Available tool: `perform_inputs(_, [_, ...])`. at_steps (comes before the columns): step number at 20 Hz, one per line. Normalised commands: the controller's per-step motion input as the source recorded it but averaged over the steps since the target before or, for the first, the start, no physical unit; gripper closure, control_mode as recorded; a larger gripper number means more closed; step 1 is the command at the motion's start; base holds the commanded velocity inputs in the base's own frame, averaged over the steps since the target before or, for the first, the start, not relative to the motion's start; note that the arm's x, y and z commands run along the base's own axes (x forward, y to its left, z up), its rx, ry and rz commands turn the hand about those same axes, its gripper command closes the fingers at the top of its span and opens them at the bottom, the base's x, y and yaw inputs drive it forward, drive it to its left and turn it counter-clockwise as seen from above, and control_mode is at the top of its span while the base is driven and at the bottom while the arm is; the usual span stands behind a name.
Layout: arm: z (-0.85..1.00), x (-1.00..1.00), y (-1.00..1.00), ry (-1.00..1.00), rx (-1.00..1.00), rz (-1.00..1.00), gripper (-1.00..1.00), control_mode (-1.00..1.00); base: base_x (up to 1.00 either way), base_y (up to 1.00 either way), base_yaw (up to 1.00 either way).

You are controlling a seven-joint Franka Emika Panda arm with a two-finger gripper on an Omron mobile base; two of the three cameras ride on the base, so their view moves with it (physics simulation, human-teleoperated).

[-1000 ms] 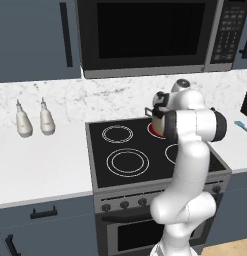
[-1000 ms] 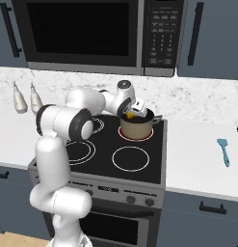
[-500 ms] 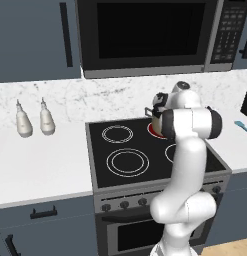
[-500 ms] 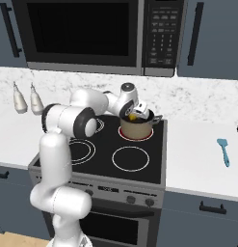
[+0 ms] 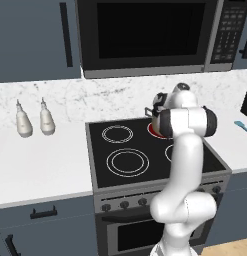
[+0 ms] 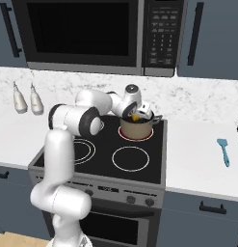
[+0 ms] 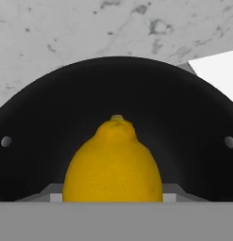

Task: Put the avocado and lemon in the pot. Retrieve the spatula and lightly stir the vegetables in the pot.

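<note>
Lemon held over the pot on the back burner

From the right base view, going left to right: the white arm reaches across the stove (image 6: 106, 164), its gripper (image 6: 136, 116) pinching the lemon (image 6: 135, 117) between its fingers just above the rim of the pot (image 6: 136, 128); well apart on the right counter lies the spatula (image 6: 224, 151). In the hand view the lemon (image 7: 113, 164) sits in the grip, framed by the pot's (image 7: 37, 122) dark inside

No text, label, brand, number or sign can be read. The microwave's keypad (image 6: 159, 36) shows small pale buttons, too blurred to make out, and the stove's front knobs (image 6: 129, 198) bear no legible markings.
</note>
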Motion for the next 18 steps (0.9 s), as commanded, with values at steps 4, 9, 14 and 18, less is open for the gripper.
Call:
perform_inputs(4, [-0.16,0.29,-0.12,0.00,0.00,0.02,1.00,-1.00,0.00,0.00,0.00])
perform_inputs(9, [-0.16,0.27,-0.02,0.00,0.00,0.02,-1.00,-1.00,0.00,0.00,0.00])
perform_inputs(14, [-0.06,0.31,-0.03,0.00,0.00,0.02,-1.00,-1.00,0.00,0.00,0.00])
perform_inputs(18, [-0.01,0.01,0.00,0.00,0.00,0.01,-1.00,-1.00,0.00,0.00,0.00])
